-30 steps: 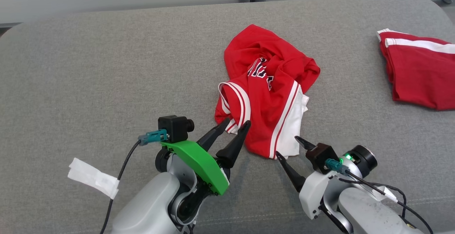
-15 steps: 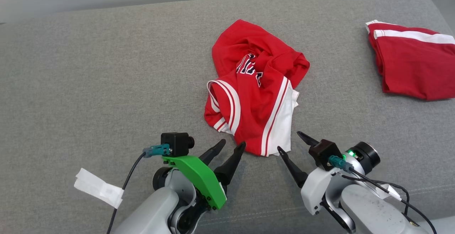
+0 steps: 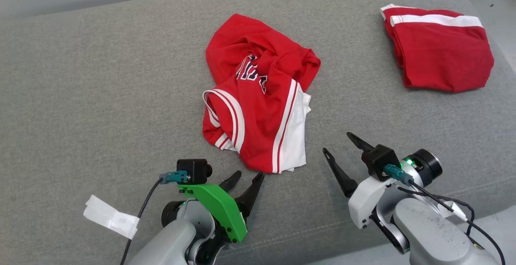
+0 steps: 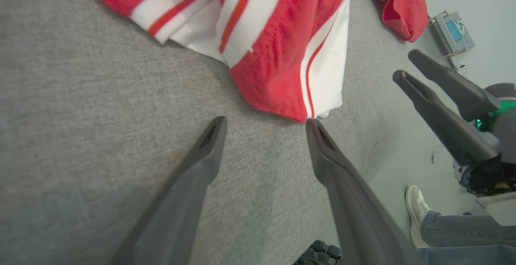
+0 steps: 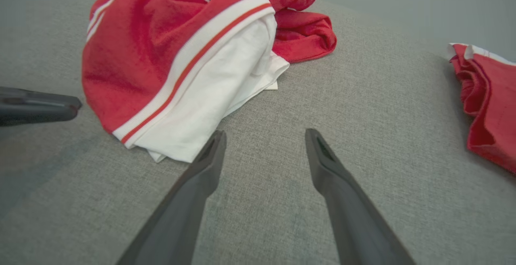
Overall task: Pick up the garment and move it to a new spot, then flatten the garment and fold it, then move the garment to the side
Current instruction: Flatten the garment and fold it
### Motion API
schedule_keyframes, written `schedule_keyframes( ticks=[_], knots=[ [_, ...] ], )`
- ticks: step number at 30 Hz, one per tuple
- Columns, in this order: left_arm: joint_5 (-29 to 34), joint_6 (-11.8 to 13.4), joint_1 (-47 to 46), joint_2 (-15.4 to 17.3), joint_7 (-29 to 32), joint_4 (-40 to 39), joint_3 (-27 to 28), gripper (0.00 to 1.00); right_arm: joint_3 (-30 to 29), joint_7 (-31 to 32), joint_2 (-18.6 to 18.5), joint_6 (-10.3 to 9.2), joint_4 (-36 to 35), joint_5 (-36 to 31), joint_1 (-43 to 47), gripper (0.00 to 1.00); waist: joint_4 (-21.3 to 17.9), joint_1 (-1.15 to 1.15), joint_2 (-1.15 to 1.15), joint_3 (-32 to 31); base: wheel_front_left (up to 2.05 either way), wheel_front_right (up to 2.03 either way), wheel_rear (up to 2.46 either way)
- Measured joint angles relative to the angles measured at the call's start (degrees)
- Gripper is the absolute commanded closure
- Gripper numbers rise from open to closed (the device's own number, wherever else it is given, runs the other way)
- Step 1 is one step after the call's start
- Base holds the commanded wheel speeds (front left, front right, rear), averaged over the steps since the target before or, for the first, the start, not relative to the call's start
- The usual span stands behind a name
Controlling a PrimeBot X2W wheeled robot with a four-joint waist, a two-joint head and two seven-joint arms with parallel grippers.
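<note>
**Inspector:** Where does the jersey (image 3: 258, 96) lie?
**Assistant:** Mid-cushion (image 3: 100, 96). The left hand (image 3: 249, 173) sits just before its near edge, and the right hand (image 3: 338, 141) is near its right corner.
**Inspector:** Anything else?
**Assistant:** A folded cloth (image 3: 439, 51) lies far right, well apart.

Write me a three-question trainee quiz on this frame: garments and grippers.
1. True or false: the left gripper is gripping the jersey.
2. Where does the folded garment lie?
A) on the robot's right of the jersey, apart from it
B) on top of the jersey
C) under the left gripper
3. Fill in: the right gripper is ___ (open or shut).

Key
1. False: the left gripper is open, just short of the jersey's hem.
2. A
3. open
</note>
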Motion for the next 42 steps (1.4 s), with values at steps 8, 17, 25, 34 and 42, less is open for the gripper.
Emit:
schedule_keyframes(
  ticks=[8, 17, 25, 34, 42],
  knots=[
    [0.00, 0.00, -1.53, -0.14, -0.88, 2.16, 0.74, 0.00, -0.88, -0.25, -0.25, -0.52, -1.19, 0.44, 0.01, 0.00, -2.98, 0.00, 0.00, 1.07, 0.00, 0.00, 0.00],
    [0.44, -0.09, -3.95, -0.22, -1.77, 3.65, 0.35, 1.00, -2.35, -0.64, -1.05, -1.12, -2.22, 0.96, 0.55, 0.00, -4.54, 0.00, 0.00, 2.07, 0.00, 0.00, 0.00],
    [1.27, -1.69, -4.14, -0.13, -1.77, 4.42, -1.52, 1.00, -4.31, -1.44, -1.10, -2.31, -3.83, 2.03, 3.09, 0.00, -4.36, 0.00, 0.00, 0.81, 0.00, 0.00, 0.00],
    [0.26, -3.32, -4.10, 3.19, -3.16, -5.20, 1.32, 1.00, -7.13, -1.74, -2.40, -2.93, -5.75, 2.94, 7.00, 0.00, -3.52, 0.00, 0.00, -1.65, 0.00, 0.00, 0.00],
    [-4.12, -3.64, -4.08, 11.27, -3.80, -15.39, 9.21, 1.00, -9.00, -1.75, -3.33, -3.03, -6.71, 3.26, 10.45, 0.00, -1.90, 0.00, 0.00, -2.97, 0.00, 0.00, 0.00]
  ],
)
